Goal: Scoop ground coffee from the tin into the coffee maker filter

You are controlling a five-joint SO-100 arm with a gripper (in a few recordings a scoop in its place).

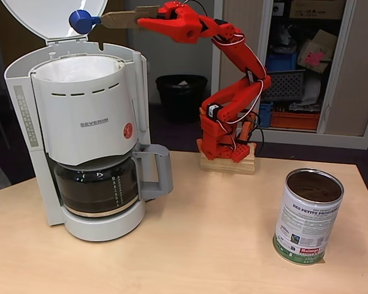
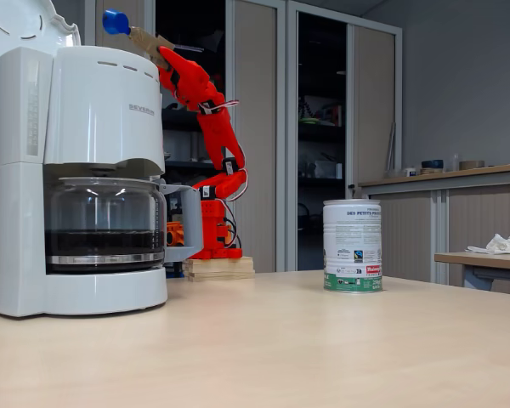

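In the fixed view from above the table, we see the gripper (image 1: 148,17) stretched high and out toward the coffee maker (image 1: 86,122), carrying a scoop (image 1: 83,21) with a blue bowl on a long tan handle. The jaws are clamped on the far end of that handle, which we take to be the reason for the long reach: the arm's base (image 1: 228,160) sits well behind the machine, and the handle makes up the difference. The scoop bowl hangs above the back rim of the filter (image 1: 76,68), whose white paper liner stands open under the raised lid (image 1: 49,15). We cannot tell whether the bowl holds coffee, nor whether any lies in the liner. The tin (image 1: 308,215) stands upright on the table (image 1: 202,245), well apart to the right, its top open and brown inside. We judge this to be the delivery step, the scoop needing to tip over the liner.

In the low fixed view from the side, the scoop (image 2: 116,22) sits above the top of the coffee maker (image 2: 93,170), the handle sloping down to the gripper (image 2: 163,53). The height looks chosen to clear the basket wall. The tin (image 2: 353,246) stands near mid-table, free of the arm. The carafe (image 2: 102,225) below shows dark liquid.
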